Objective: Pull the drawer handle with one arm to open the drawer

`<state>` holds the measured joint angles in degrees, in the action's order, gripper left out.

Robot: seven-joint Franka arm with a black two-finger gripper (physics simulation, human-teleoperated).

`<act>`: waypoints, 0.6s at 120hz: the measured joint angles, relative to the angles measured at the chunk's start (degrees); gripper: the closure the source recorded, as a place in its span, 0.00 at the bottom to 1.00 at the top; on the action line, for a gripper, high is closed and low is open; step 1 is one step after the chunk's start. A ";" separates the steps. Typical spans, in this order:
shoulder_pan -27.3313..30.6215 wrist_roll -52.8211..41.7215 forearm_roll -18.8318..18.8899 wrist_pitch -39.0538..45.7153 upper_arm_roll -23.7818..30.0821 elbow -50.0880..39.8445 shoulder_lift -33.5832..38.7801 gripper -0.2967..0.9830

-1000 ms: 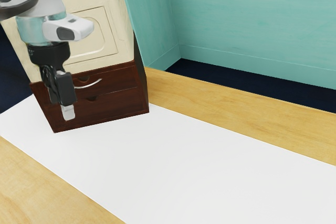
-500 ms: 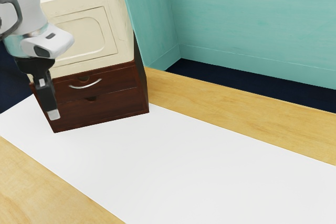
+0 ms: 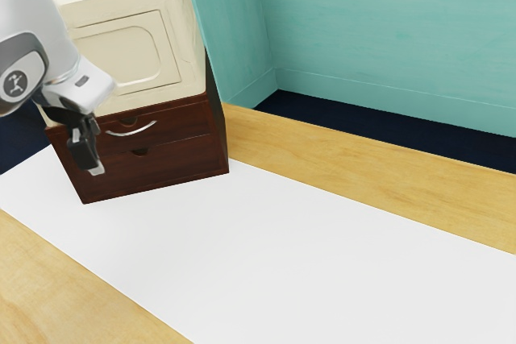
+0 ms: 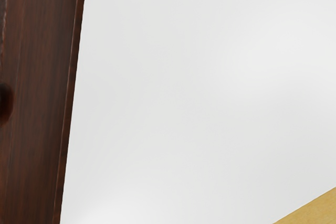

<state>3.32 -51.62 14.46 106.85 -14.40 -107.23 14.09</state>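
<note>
Two drawers (image 3: 177, 155) sit shut; the claw (image 3: 97, 170) hangs near the handle (image 3: 133, 133).

Lt wood tbl (image 3: 347, 163) w/ wht sheet (image 3: 282, 255), plus dk brn 2-drawer cabinet (image 3: 173, 159) at sheet's end.

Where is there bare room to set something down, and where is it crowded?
Bare: the white sheet, from the drawer unit outward, between two strips of wooden table; also the strip toward the teal wall. Crowded: the drawer unit's front, with the gripper hanging by it, and its top, bearing the cream box.
</note>
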 joint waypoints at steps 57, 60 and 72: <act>4.67 -12.00 -5.44 9.93 -0.10 5.08 -9.44 0.50; 5.06 -12.65 -6.01 10.25 -0.10 5.53 -10.01 0.50; 6.51 -15.11 -7.80 11.58 -0.10 6.82 -12.14 0.52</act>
<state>9.82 -66.73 6.66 118.43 -14.50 -100.41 1.95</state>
